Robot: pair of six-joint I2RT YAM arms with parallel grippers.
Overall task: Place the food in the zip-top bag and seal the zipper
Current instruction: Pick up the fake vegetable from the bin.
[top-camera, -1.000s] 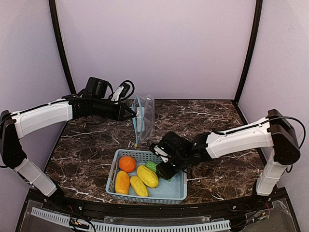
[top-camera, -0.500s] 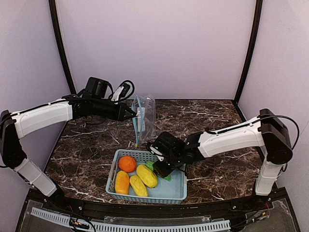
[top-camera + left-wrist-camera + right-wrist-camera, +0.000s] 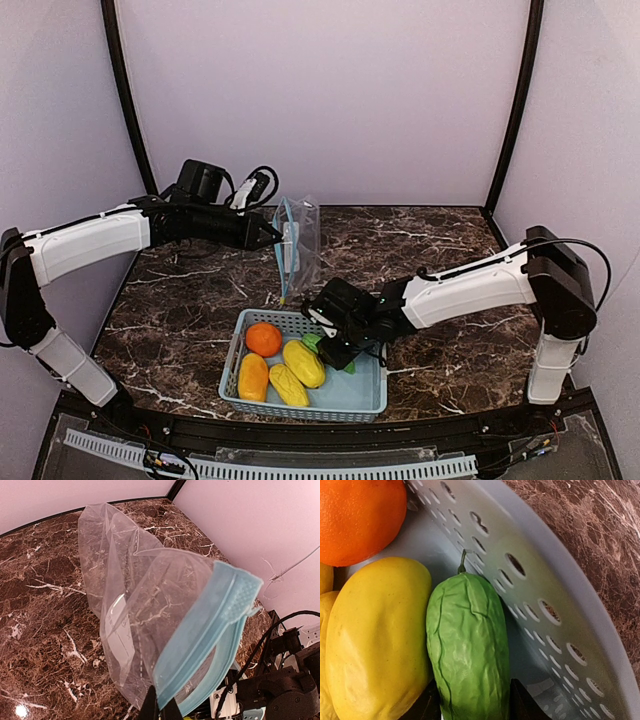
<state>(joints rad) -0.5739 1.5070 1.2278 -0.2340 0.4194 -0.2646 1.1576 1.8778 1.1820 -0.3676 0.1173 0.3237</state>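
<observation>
The clear zip-top bag [image 3: 303, 238] hangs upright above the table, its light blue zipper [image 3: 283, 250] facing the basket; in the left wrist view the bag [image 3: 125, 580] shows a white label. My left gripper [image 3: 274, 235] is shut on the zipper strip [image 3: 210, 630], pinching it at its lower edge [image 3: 160, 711]. The orange [image 3: 263, 339], three yellow fruits [image 3: 305, 363] and the green pod [image 3: 314, 343] lie in the basket. My right gripper [image 3: 333, 352] is down in the basket, open, its fingers [image 3: 520, 702] close on either side of the pod [image 3: 470, 645].
The light blue perforated basket [image 3: 375, 400] stands at the near middle of the dark marble table; its wall [image 3: 530, 580] runs just right of the pod. The orange [image 3: 360, 520] and a yellow fruit [image 3: 375, 640] crowd the pod's left. Purple walls enclose the table.
My right gripper has moved left and down into the basket, and its fingers now straddle the green pod. The left arm and the bag have not moved.
</observation>
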